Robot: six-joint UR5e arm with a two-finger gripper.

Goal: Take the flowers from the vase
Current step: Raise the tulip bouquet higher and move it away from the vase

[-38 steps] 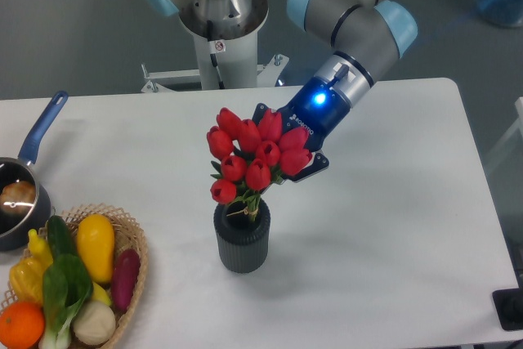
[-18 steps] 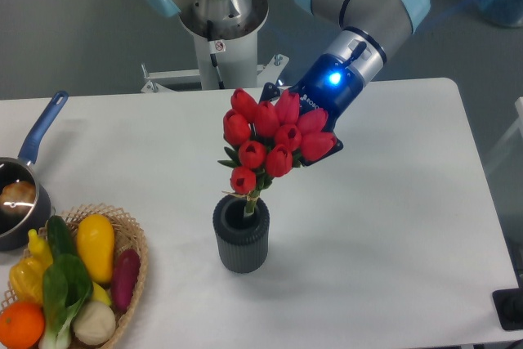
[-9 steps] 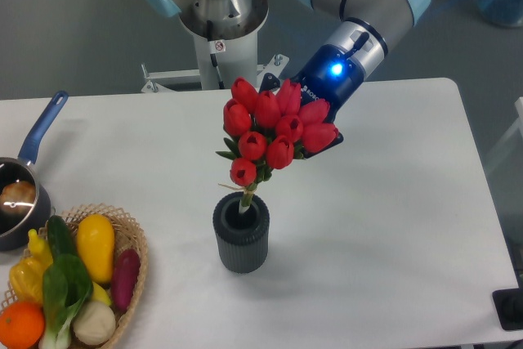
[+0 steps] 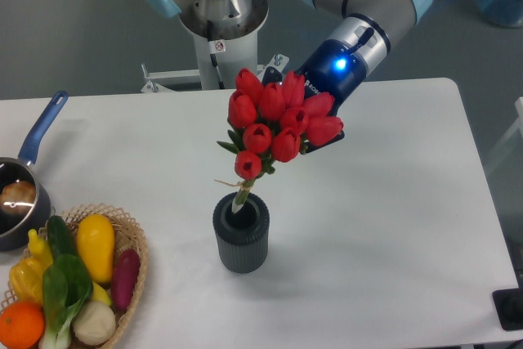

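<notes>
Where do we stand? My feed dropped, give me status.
Gripper hidden behind flowers, seemingly shut on them. Stem tips at vase mouth, not clear yet. Nothing above; basket and pan far left.

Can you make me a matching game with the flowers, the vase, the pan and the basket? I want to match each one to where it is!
Things:
1. flowers
2. vase
3. pan
4. basket

Places:
A. left edge of the table
B. bottom left corner, full of vegetables
C. held up by the gripper
D. standing mid-table, stem tips at its mouth

Pairs: 1-C, 2-D, 3-A, 4-B
</notes>
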